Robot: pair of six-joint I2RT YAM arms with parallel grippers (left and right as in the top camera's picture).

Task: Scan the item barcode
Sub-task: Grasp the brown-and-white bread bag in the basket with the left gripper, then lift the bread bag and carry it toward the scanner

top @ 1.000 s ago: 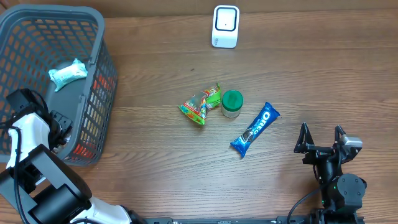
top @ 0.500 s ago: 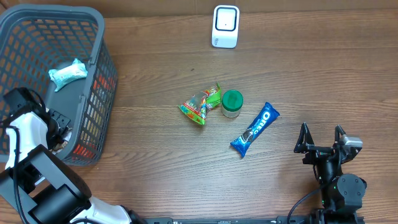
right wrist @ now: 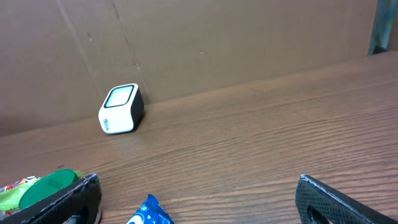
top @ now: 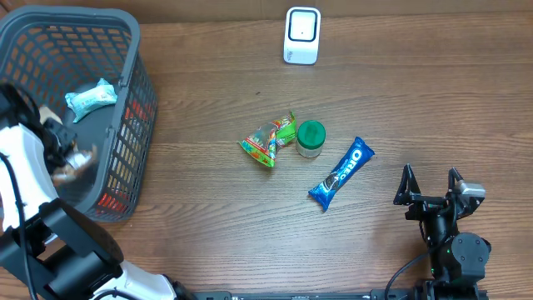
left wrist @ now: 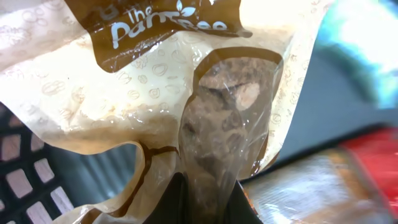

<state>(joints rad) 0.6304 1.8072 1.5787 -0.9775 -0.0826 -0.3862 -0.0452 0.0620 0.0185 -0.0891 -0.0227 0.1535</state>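
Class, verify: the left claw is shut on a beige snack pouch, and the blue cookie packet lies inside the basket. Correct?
No: the overhead view shows the blue cookie packet on the table, outside the basket. The left claw does clamp the beige snack pouch.

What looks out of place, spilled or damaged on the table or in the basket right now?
Nothing looks spilled or broken. The Oreo pack, green-lidded jar and colourful snack packet lie loose mid-table, and the scanner stands upright. Only the beige pouch is creased where the left gripper pinches it at the basket.
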